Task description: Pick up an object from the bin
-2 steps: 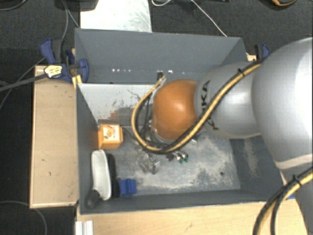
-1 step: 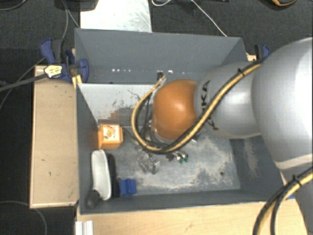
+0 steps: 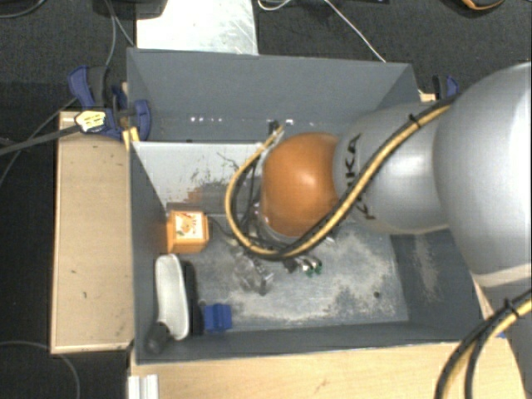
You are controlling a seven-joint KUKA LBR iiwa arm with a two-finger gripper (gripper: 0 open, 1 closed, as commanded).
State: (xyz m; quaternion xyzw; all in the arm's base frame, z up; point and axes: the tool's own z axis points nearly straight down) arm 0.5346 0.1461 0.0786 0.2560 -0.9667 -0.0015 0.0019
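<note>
My gripper (image 3: 256,276) hangs low over the bin floor near the middle, under the arm's orange dome. The small green and silver bits just to its right are fittings on the gripper. An orange box (image 3: 187,230) stands to the gripper's upper left, against the left wall. A white oblong brush-like thing with a black side (image 3: 172,296) lies along the left wall, below the box. A small blue block (image 3: 218,317) sits near the front wall, to the lower left of the gripper. I see nothing held in the gripper.
The arm's thick grey body and cables cover the right and back of the bin. Bare scuffed floor shows in front of and to the right of the gripper.
</note>
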